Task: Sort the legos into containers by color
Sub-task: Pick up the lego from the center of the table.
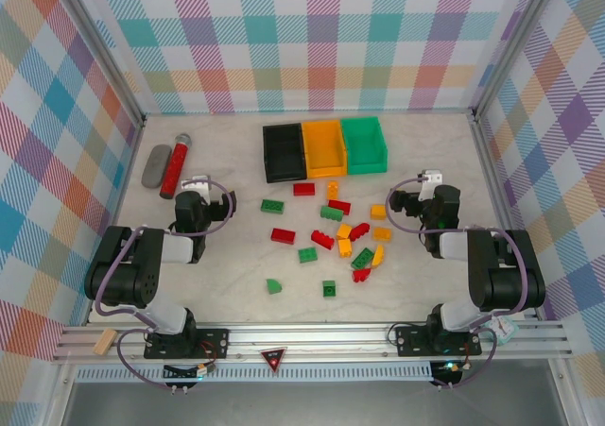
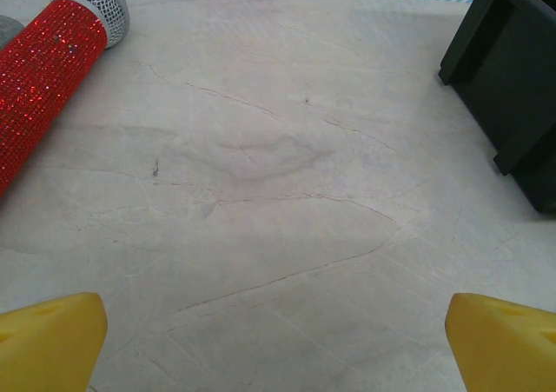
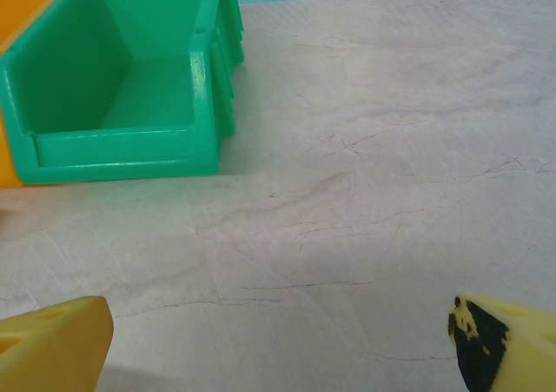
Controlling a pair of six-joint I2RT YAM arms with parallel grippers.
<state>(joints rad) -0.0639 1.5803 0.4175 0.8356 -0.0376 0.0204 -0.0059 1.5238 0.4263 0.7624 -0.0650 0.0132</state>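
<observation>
Three containers stand side by side at the back of the table: black (image 1: 284,152), orange (image 1: 324,148) and green (image 1: 363,144). The legos lie loose in front of them, among them a red one (image 1: 303,189), a green one (image 1: 272,206), a yellow-orange one (image 1: 378,212) and a green sloped one (image 1: 273,285). My left gripper (image 1: 196,186) is left of the pile, open over bare table (image 2: 278,344), with the black container (image 2: 512,79) ahead to its right. My right gripper (image 1: 427,184) is right of the pile, open and empty (image 3: 278,344), with the green container (image 3: 130,88) ahead to its left.
A glittery red cylinder with a grey mesh tip (image 1: 175,166) and a grey oval object (image 1: 155,164) lie at the back left; the cylinder (image 2: 48,88) is close ahead of the left gripper. Checked walls close in the table on three sides.
</observation>
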